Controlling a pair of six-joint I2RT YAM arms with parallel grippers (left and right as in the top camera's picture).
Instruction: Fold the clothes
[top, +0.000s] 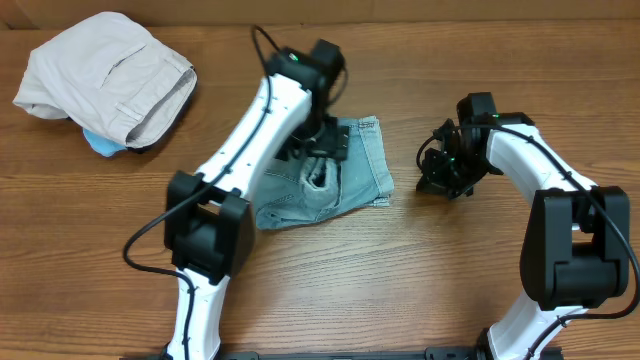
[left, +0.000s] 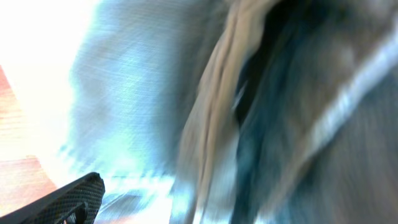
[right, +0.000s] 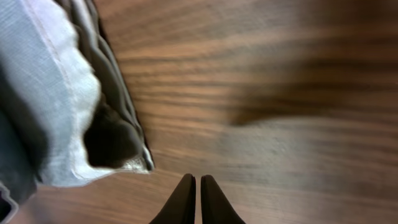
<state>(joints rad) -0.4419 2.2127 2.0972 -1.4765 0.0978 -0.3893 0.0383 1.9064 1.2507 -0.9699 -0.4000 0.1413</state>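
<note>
My left claw (top: 322, 140) sits low over the jeans (top: 360, 165), above the upper left part of the folded bundle. On its wrist camera I only get one finger (left: 74, 200), far out in the lower left corner instead of near the middle, so I read the claw as spread wide with nothing pinched in it. The rest of that view is blurred denim, pale blue on the left and darker folds with a tan seam on the right. I cannot tell whether the finger touches the cloth.

My right claw (right: 194, 190) is clenched, the two dark tips pressed together with nothing between them. It hangs over bare tabletop (right: 280, 93). The jeans show along the left edge of its wrist view, a pale folded edge with a dark gap under it, near the tips but apart from them.

From overhead, the jeans lie near the middle of the tabletop as a compact folded bundle, between the two arms. The right claw is just off the bundle's right edge, with a strip of wood between them. Whitish-grey clothes (top: 110, 75) lie folded in a stack at the far left corner, well apart from both claws.
</note>
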